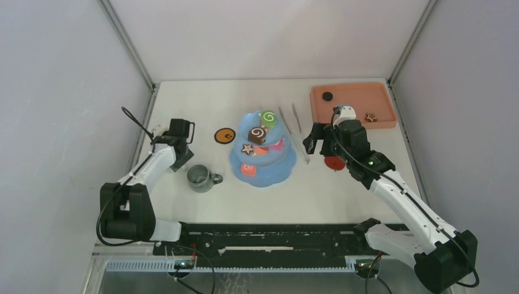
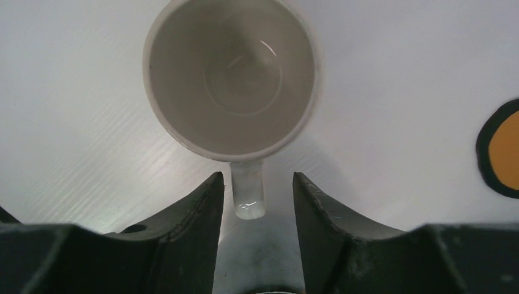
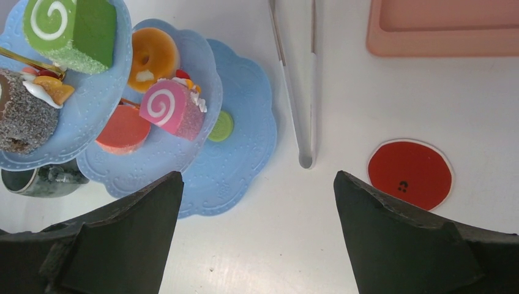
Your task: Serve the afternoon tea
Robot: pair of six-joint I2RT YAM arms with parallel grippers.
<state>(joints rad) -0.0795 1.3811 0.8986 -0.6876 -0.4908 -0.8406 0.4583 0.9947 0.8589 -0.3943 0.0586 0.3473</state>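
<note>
white table (image 1: 343, 190) | grey walls (image 1: 61, 92) | left gripper (image 2: 256, 184) — narrow, astride handle of white mug (image 2: 232, 73), not touching | right gripper (image 3: 257, 184) — wide, empty

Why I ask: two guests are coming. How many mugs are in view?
2. A white mug sits just ahead of the left gripper, its handle between the fingers; a grey-green mug stands left of the cake stand. Another could be hidden behind it.

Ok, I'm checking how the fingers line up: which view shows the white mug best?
Left wrist: the white mug is seen from above, its handle between the left gripper's fingers. In the top external view that gripper hides it; the right wrist view does not show it.
</note>
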